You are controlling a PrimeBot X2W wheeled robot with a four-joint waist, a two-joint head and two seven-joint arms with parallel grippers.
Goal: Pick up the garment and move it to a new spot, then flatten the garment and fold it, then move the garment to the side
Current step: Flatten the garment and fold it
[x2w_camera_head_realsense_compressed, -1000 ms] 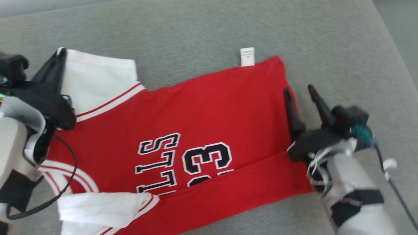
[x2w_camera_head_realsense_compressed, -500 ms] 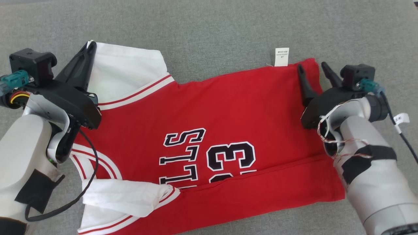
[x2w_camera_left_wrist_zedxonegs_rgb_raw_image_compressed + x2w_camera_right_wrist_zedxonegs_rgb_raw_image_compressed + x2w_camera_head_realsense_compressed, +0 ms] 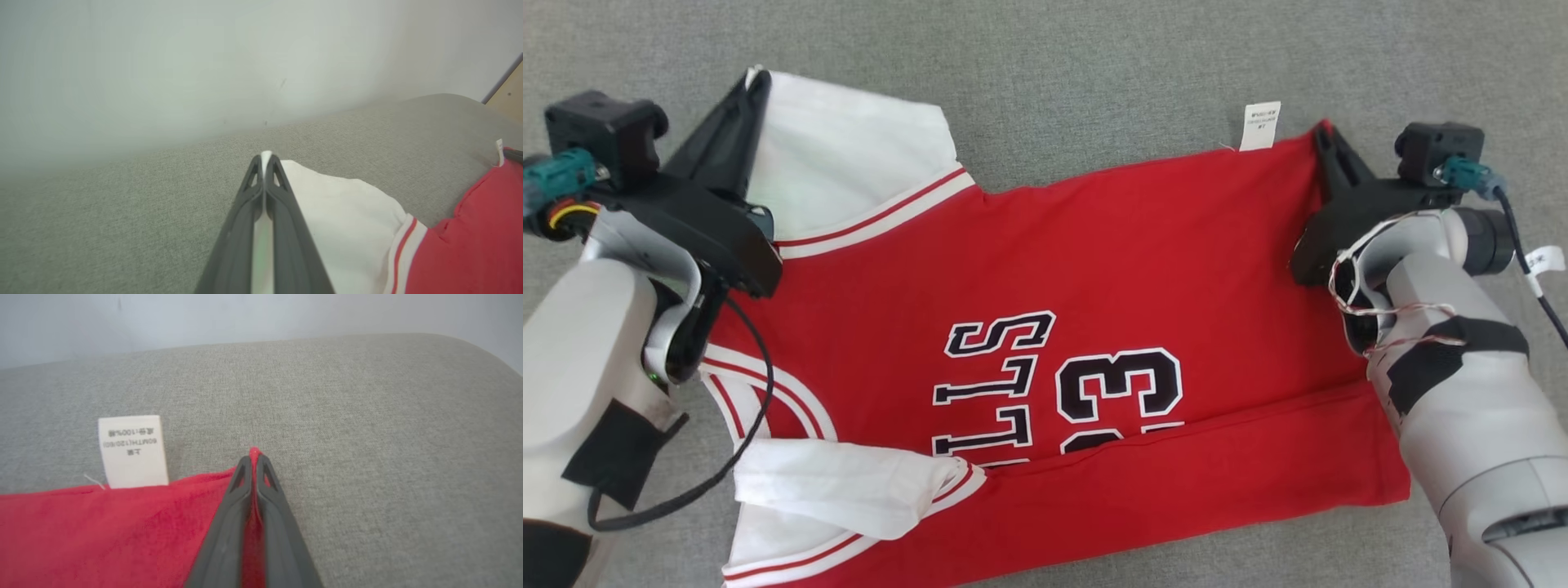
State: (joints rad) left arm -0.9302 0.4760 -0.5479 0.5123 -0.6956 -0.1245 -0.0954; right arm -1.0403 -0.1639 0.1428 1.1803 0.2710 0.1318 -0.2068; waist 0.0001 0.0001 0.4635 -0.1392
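A: Head view: shirt (image 3: 1045,269) lies flat, its long axis running from left gripper (image 3: 754,82) to right gripper (image 3: 1321,132). Each pinches a far corner.
B: Left wrist view?
A: Clamped on the white sleeve (image 3: 347,204); shirt body off to its right.
B: Right wrist view?
A: Clamped on the red hem corner (image 3: 212,486), label (image 3: 132,451) just left. Judgement: both arms equally near, so the fold is drawn back toward the robot.

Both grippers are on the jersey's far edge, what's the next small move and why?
Probably lift both far corners together and draw them toward the robot. The left gripper has its jaws shut on the white sleeve corner, the right gripper on the red hem corner beside the label, and the jersey lies flat with its near edge folded over.
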